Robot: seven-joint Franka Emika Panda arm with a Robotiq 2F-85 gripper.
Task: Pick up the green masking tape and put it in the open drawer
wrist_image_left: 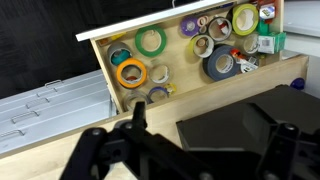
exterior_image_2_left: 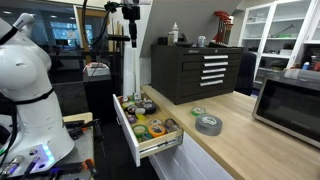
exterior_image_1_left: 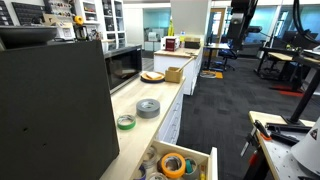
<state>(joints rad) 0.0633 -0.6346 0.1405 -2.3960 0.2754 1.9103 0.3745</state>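
Note:
The green masking tape (exterior_image_1_left: 126, 122) lies flat on the wooden counter, next to a larger grey tape roll (exterior_image_1_left: 148, 108); both exterior views show it (exterior_image_2_left: 197, 111). The open drawer (exterior_image_1_left: 206, 157) sticks out from the counter front and holds several tape rolls (exterior_image_2_left: 150, 127). In the wrist view my gripper (wrist_image_left: 205, 116) is open and empty, high above the counter edge, with the open drawer (wrist_image_left: 100, 72) below it. A different green roll (wrist_image_left: 151, 41) lies inside the drawer. The green masking tape on the counter is out of the wrist view.
A microwave (exterior_image_1_left: 122, 68) stands on the counter behind the tapes, also seen in an exterior view (exterior_image_2_left: 290, 100). A plate (exterior_image_1_left: 152, 76) and a cardboard box (exterior_image_1_left: 174, 73) sit farther along. A black tool chest (exterior_image_2_left: 195, 70) stands at the counter's end.

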